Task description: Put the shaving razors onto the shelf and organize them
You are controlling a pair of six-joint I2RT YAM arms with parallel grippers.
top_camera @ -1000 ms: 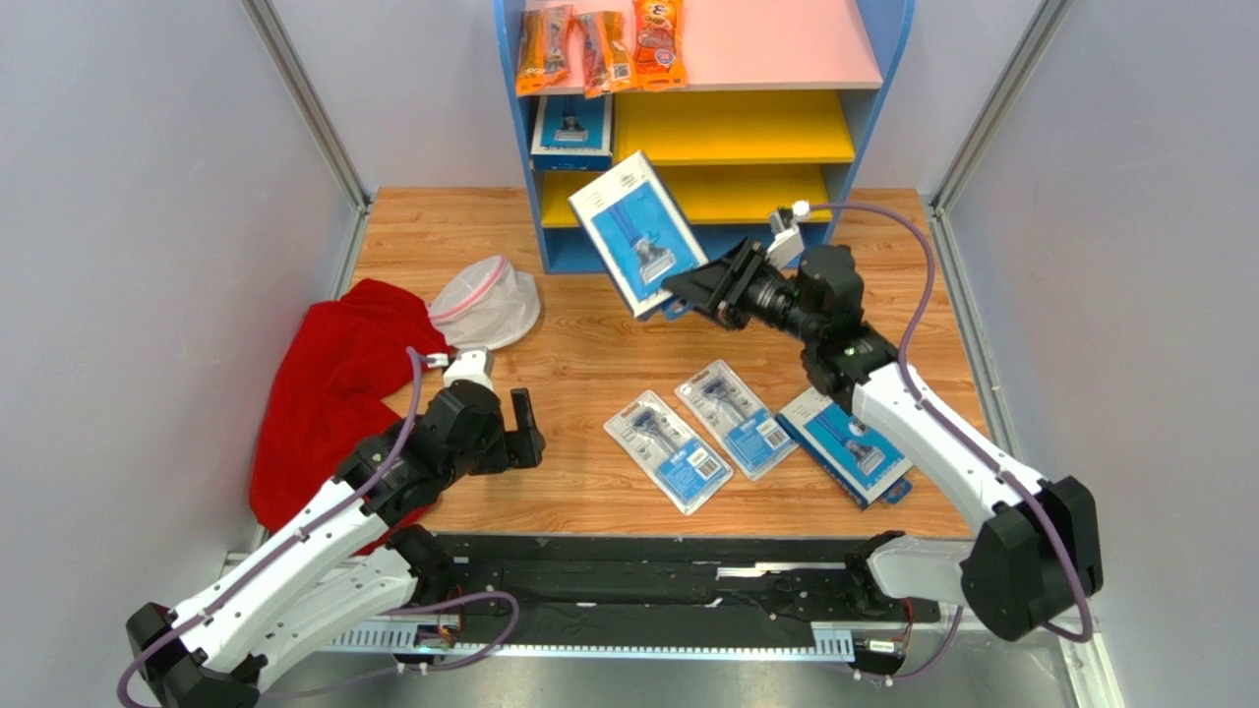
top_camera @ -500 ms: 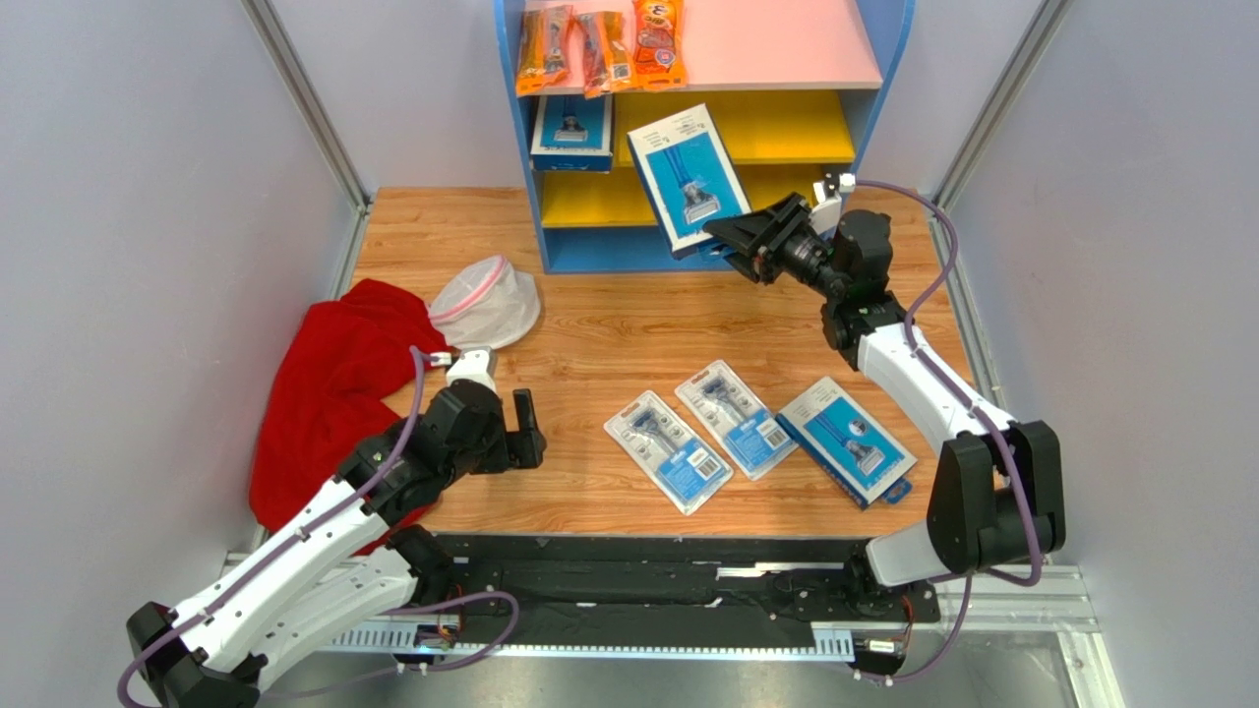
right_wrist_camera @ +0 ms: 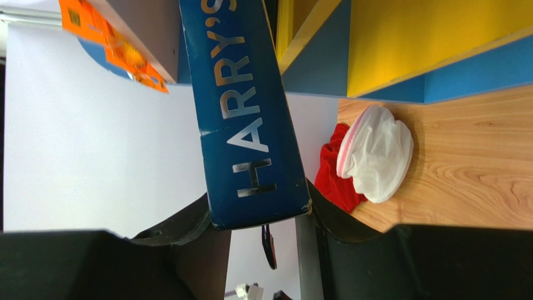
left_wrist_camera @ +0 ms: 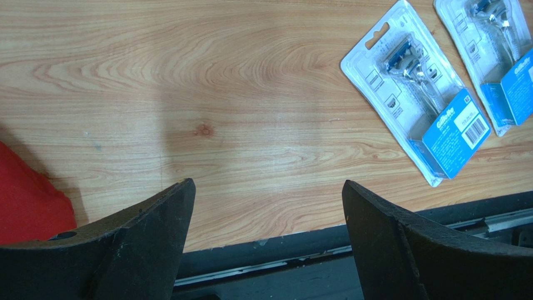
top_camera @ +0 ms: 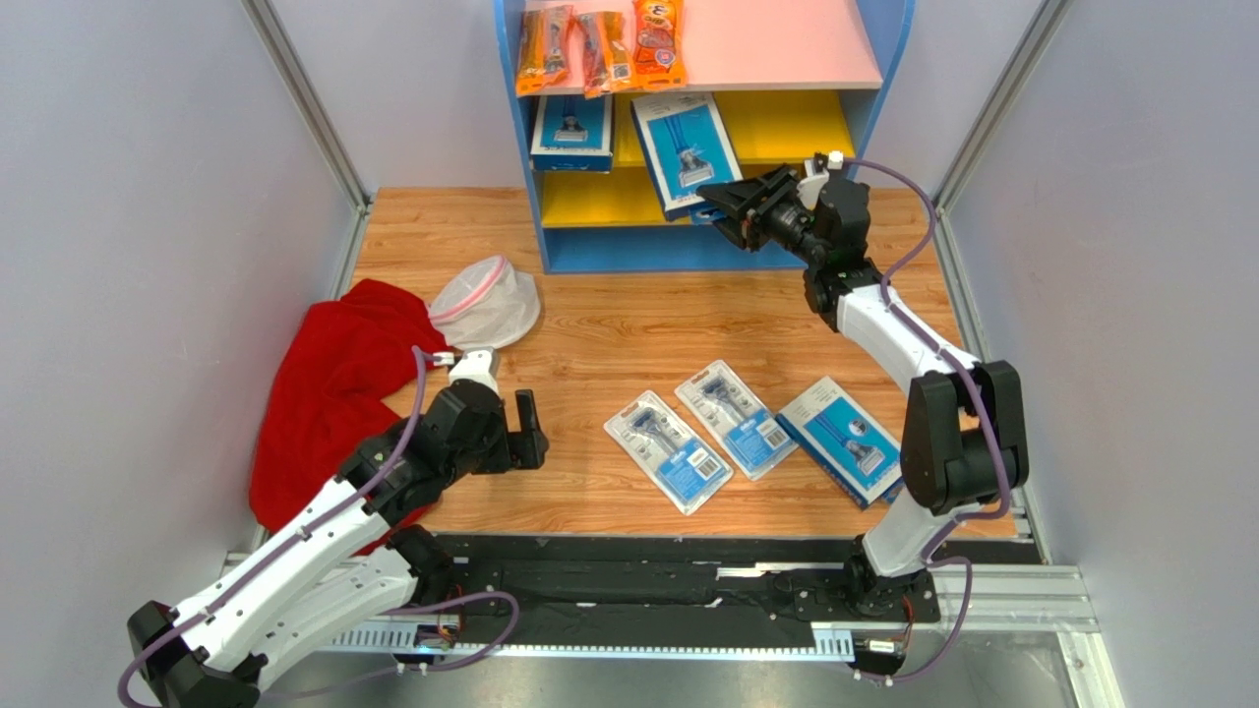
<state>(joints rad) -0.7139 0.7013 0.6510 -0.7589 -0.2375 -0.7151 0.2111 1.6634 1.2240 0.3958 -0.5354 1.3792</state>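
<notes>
Clenched on a Harry's razor pack point(top_camera: 683, 148) with right gripper point(top_camera: 717, 204), shelf point(top_camera: 783, 44) just ahead; spread wide at left gripper point(left_wrist_camera: 266, 187), Gillette razor pack point(left_wrist_camera: 418, 125) ahead-right

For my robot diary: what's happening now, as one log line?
right gripper: shut on flat blue razor pack at blue-framed shelf | left gripper: open, empty | wooden table: two blister razor packs, one flat blue razor pack
</notes>
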